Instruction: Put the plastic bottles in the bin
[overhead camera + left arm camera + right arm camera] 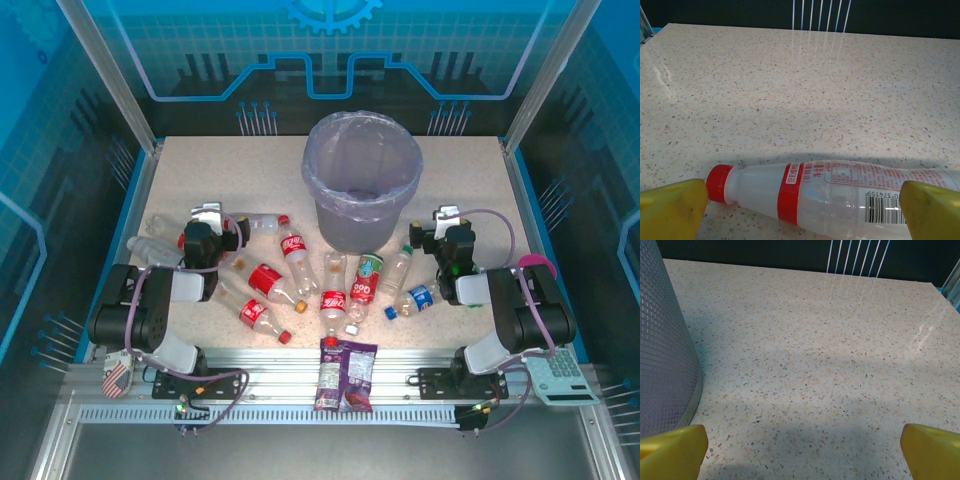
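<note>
Several plastic bottles lie on the speckled table between the arms, among them a red-labelled one (293, 247), another (266, 280), a green-labelled one (368, 270) and a blue-labelled one (418, 297). Behind them stands the grey bin (360, 185) with its lilac liner. My left gripper (208, 215) is open. In the left wrist view a red-capped bottle (840, 195) lies crosswise on the table between the spread yellow fingertips (670, 207). My right gripper (445, 218) is open over bare table, and the bin wall (662, 340) is at its left in the right wrist view.
A purple snack packet (343, 375) lies at the near edge. Two clear unlabelled bottles (150, 248) rest at the far left. A calculator (560, 378) sits beside the right arm's base. Metal frame posts and blue panels enclose the table (230, 170).
</note>
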### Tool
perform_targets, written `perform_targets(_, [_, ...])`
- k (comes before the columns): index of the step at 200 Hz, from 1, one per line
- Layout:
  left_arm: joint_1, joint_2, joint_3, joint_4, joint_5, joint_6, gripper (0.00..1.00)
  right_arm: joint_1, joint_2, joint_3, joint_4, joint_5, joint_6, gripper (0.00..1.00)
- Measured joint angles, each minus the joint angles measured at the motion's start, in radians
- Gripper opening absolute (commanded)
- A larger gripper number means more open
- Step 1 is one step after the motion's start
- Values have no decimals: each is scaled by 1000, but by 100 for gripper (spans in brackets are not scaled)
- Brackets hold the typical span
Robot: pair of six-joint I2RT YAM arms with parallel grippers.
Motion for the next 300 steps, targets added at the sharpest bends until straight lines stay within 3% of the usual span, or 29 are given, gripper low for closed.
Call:
perform_targets(34, [3,-3,1,-11,7,0,99,-1,-3,2,-12,-6,1,100])
perform_targets(67, [3,-178,31,-237,-27,-17,99,-8,-121,82,-244,15,20,100])
perform_targets(90, [3,-346,177,-476,-89,-75,99,-7,-250,241,-553,51,59,100])
perform_targets(112, [3,-421,424,-728,-108,-164,96,-14,-329,433,-904,79,126,100])
perform_targets(138, [-8,-420,684,-962,-18,-250,94,-44,-334,621,-1287,89,204,99])
perform_targets(173, [-101,-364,867,-1186,112,-291,93,-49,-318,631,-1614,74,263,93])
perform_targets(222, [-214,-202,990,-1328,274,-338,92,-50,-209,612,-1741,61,283,92])
perform_targets(300, [-315,-14,1096,-1415,368,-364,92,-121,-3,613,-1739,89,297,96])
